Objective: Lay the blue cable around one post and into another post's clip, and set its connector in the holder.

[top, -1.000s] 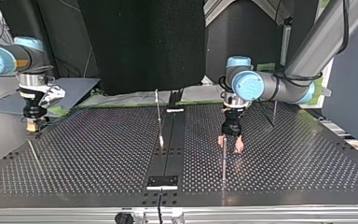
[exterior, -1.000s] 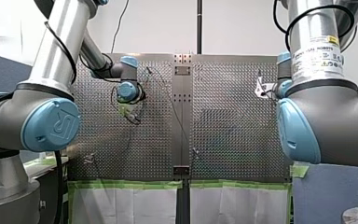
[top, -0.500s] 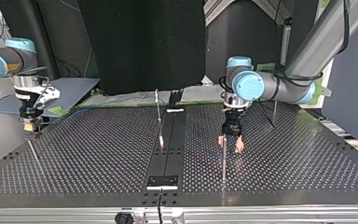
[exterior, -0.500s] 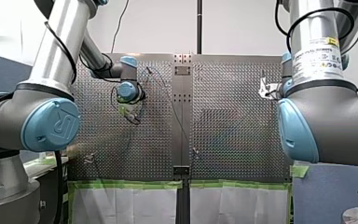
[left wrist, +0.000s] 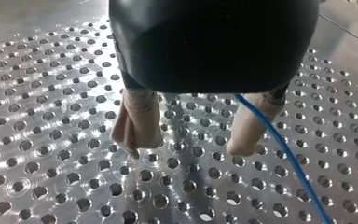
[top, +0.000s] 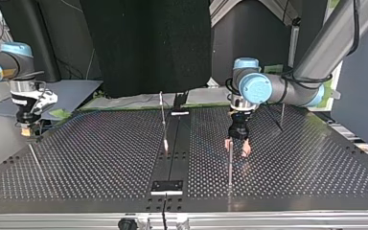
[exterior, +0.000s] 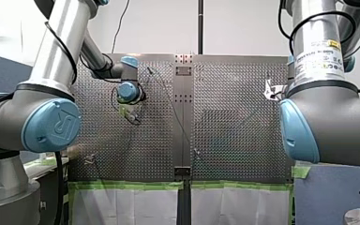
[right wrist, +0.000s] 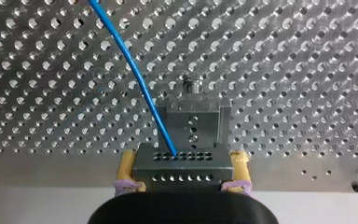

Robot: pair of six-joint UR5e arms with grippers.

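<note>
Blue cable (right wrist: 141, 88): leaving the connector's (right wrist: 182, 176) holed face and running off across the perforated worktop (right wrist: 284, 56), crossing one wall of the holder (right wrist: 205, 123) as seen from the right wrist. In the left wrist view, trailing just beside one beige pad (left wrist: 244, 137) and onward over the plate, not pinched there.
Connector: small metal block with rows of holes, held level and square to the holder, presumably so as to go straight in. Apart from it, not yet seated.
Right hand (right wrist: 182, 158): yellow pads (right wrist: 127, 163) pressed against the block's two ends, pinching it. Front face left free, cable exit unobstructed.
Holder: metal bracket with two upright walls and a slot between, standing on the worktop just ahead of the connector.
Left hand (left wrist: 186, 148): pads spread, nothing between them. Hanging low over the plate, in the top view just beside a thin upright post (top: 230, 163). Probably kept open so that the cable can slip while its far end travels.
Post: whether the cable bends round it, too fine to tell in the wide views.
Clip: not made out in any view.
Step in hand, as judged: bringing the connector to its holder. Routing round the post and into the clip unconfirmed.
Next move, as judged: short straight advance with the block kept square, release only once seated.
Risk: cable tension pulling the block askew, or the cable catching on the holder's wall.
</note>
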